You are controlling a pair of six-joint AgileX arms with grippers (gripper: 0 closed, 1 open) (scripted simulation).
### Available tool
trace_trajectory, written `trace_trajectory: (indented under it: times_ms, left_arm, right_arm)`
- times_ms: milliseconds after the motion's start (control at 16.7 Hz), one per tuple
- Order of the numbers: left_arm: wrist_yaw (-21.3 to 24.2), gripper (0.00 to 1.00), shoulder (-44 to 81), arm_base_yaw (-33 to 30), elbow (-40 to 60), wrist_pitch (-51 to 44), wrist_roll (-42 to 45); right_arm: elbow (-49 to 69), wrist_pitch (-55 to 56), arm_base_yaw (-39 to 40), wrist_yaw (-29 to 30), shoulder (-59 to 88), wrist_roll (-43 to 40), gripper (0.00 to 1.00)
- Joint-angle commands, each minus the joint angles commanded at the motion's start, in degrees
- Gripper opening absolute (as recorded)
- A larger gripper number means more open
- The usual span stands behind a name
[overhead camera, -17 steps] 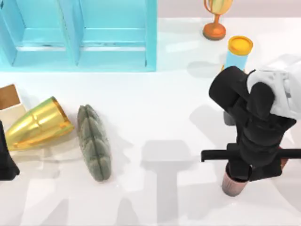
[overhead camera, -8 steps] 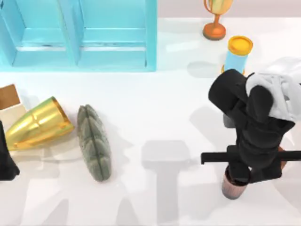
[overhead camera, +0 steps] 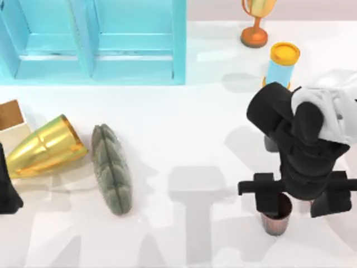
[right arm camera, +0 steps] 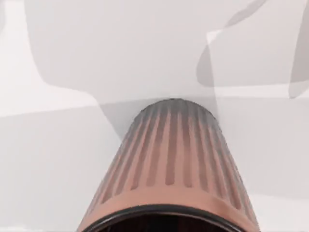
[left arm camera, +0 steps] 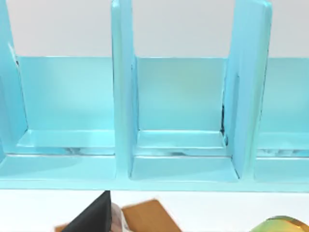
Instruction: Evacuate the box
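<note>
The box [overhead camera: 11, 120], small with white walls and a brown inside, sits at the table's left edge; its brown inside [left arm camera: 145, 217] also shows in the left wrist view. A gold cup [overhead camera: 44, 146] lies on its side against the box, with a green ribbed pod [overhead camera: 111, 167] to its right. My left gripper [overhead camera: 5, 190] is parked at the left edge, just in front of the box. A brown ribbed cup [overhead camera: 276, 219] [right arm camera: 171, 164] stands upright at the front right. My right gripper [overhead camera: 298, 202] hangs open over it, fingers spread to either side and off the cup.
A large light-blue shelf unit [overhead camera: 95, 42] [left arm camera: 183, 121] fills the back left. A blue cylinder with a yellow end [overhead camera: 283, 61] and an orange trophy [overhead camera: 255, 25] stand at the back right, behind the right arm. White table lies between the pod and the ribbed cup.
My right gripper's fingers have spread apart and let go of the brown ribbed cup, which now stands on the table. The left arm has not moved.
</note>
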Motion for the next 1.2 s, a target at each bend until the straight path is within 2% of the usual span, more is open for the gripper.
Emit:
trace_trajectory:
  times_ms: [60, 120, 720, 1200]
  left_arm:
    - [0.0, 1.0, 0.0, 0.0, 0.0, 0.0, 0.0]
    - [0.0, 1.0, 0.0, 0.0, 0.0, 0.0, 0.0]
    - [0.0, 1.0, 0.0, 0.0, 0.0, 0.0, 0.0]
    - [0.0, 1.0, 0.0, 0.0, 0.0, 0.0, 0.0]
  right_arm:
    - [0.0, 0.0, 0.0, 0.0, 0.0, 0.0, 0.98]
    - [0.0, 0.0, 0.0, 0.0, 0.0, 0.0, 1.0]
    - [0.9, -0.9, -0.1, 0.0, -0.1, 0.0, 1.0]
    - [15.7, -20.5, -0.2, 0.0, -4.3, -0.2, 1.0]
